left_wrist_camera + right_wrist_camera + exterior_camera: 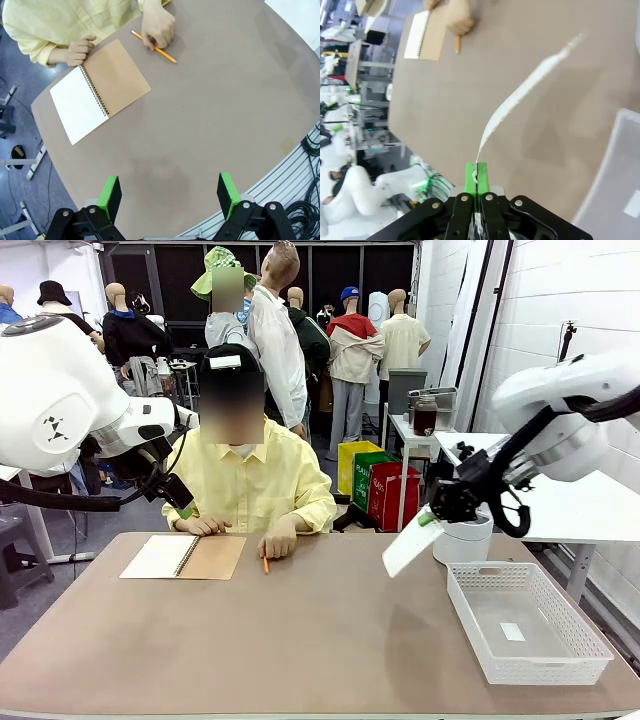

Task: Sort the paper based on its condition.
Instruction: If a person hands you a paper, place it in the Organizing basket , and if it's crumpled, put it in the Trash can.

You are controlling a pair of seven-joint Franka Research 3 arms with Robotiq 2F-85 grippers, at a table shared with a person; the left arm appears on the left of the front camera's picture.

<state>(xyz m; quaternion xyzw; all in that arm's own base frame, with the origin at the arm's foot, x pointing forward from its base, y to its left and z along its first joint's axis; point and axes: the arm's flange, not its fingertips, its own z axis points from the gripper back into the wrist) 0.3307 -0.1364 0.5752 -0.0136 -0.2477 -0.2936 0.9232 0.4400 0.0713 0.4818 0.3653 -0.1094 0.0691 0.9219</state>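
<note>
While held aloft, the paper (412, 543) is gripped by the clenched right end effector (428, 520).
One edge of the sheet is pinched and the rest hangs slanted above the worktop (320, 640), just beside the white mesh basket (468, 625) but not over it; no crumpling can be made out. Step judged: carry to a sorting place. Next, the sheet should be brought over the basket, lowered and let go. The left end effector (170, 195) is spread open and empty, well apart from the notebook (100, 90) and pencil (155, 47).

Legible text on the green and red bags in the background
</note>
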